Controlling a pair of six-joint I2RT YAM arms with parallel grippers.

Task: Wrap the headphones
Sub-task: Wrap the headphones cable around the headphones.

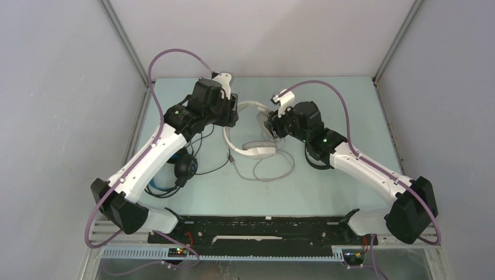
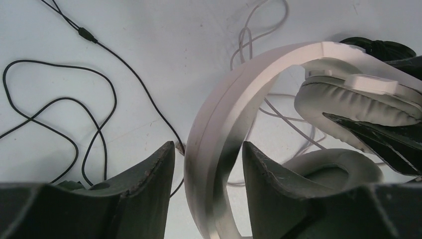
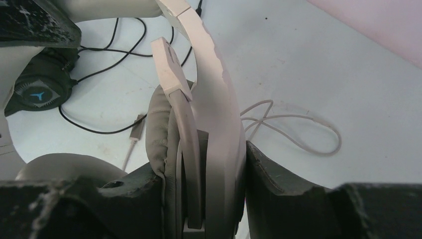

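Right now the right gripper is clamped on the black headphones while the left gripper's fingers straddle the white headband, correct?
Not quite. The right gripper is clamped on the white headphones, ear cup and headband pinched together, as the right wrist view shows. The black headphones lie off to the side. The left gripper does straddle the white headband.

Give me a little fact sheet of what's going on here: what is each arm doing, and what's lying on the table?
Left fingers: open, one on either side of the headband of the white headphones, not clamping it
Right fingers: shut on the white headphones, pinching ear cushion and band together
White cable: loose loops on the table, not wrapped
Black headphones with blue trim: lying under the left arm
Black cable: sprawled loose on the table
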